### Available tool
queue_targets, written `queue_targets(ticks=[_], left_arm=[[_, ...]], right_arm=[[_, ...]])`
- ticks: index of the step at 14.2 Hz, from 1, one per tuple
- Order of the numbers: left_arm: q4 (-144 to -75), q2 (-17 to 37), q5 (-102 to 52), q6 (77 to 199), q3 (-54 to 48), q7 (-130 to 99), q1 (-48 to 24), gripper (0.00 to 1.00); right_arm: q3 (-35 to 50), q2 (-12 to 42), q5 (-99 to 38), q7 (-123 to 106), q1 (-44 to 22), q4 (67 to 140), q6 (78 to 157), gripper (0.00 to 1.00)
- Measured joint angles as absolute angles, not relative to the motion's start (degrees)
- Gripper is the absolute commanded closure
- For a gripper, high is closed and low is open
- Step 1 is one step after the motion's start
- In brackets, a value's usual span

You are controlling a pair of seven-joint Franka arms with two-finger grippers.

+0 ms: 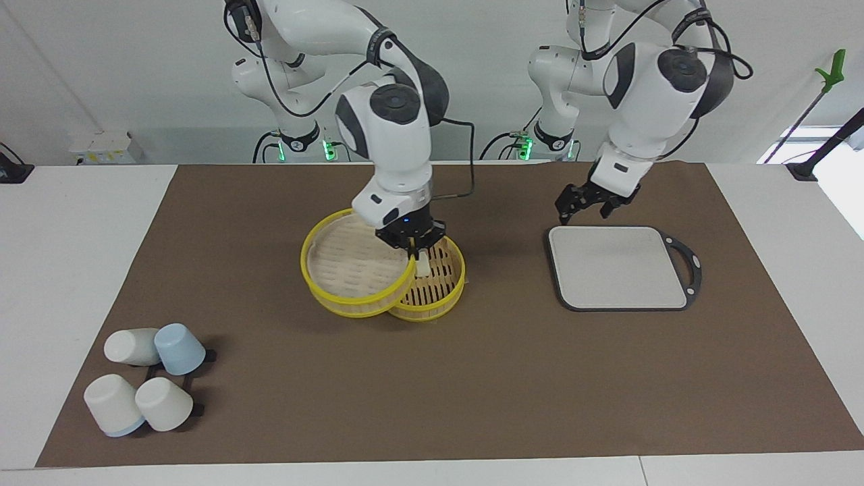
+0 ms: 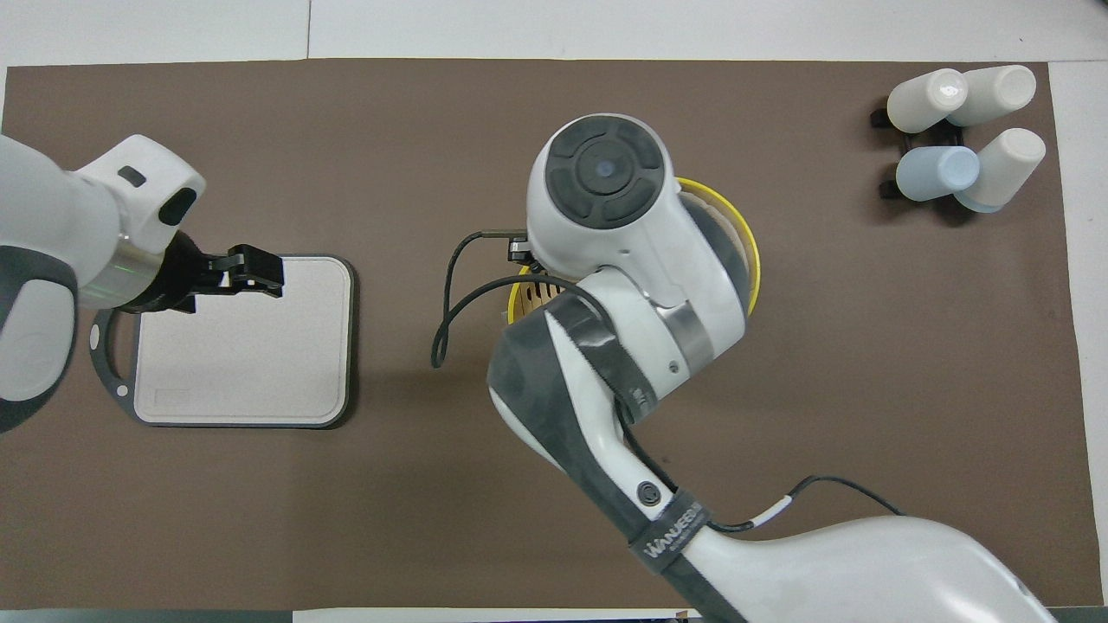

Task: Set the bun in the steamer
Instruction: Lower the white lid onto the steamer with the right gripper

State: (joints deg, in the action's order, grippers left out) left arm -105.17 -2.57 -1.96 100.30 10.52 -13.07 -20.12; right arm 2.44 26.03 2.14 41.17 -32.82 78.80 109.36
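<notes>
Bun (image 1: 423,266) sits on the slatted floor of the steamer (image 1: 445,297) basket, about midway along the brown mat (image 1: 472,378), so the placing itself looks done to me. My right gripper (image 1: 411,244) is clamped on the rim of the steamer lid (image 1: 351,270), and I hold that lid tilted and overlapping the basket on the side toward my right arm's end of the mat; from the facing view the lid's rim seems to hang just beside the bun, though I cannot tell whether they touch. My left gripper (image 1: 584,204) hangs with its fingers spread and nothing in them, high over the grey board (image 1: 617,266), still drawing away. The risk from here, as I judge it: if I lower the lid while it is this far off centre, its rim could catch the basket's yellow wall or press on the bun and squash or roll it. A pinch on one edge also lets the lid sag, so it may land crooked. The cups (image 1: 145,385) at the mat's corner are well clear
</notes>
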Motion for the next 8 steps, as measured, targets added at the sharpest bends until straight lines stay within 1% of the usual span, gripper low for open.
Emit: queue_targets(ticks=[3,8], left_arm=[[-103.8,-4.6,-1.0,94.9,10.4,-8.6,-17.8,0.00],[-101.8,-6.9,-0.7,88.2,10.3,-6.0,-16.9,0.00]], right_arm=[[2.4,29.4,3.6,43.1,-34.7,77.8,114.0,1.00],[2.4,30.5,3.6,43.2,-35.7,78.2,114.9,1.00]])
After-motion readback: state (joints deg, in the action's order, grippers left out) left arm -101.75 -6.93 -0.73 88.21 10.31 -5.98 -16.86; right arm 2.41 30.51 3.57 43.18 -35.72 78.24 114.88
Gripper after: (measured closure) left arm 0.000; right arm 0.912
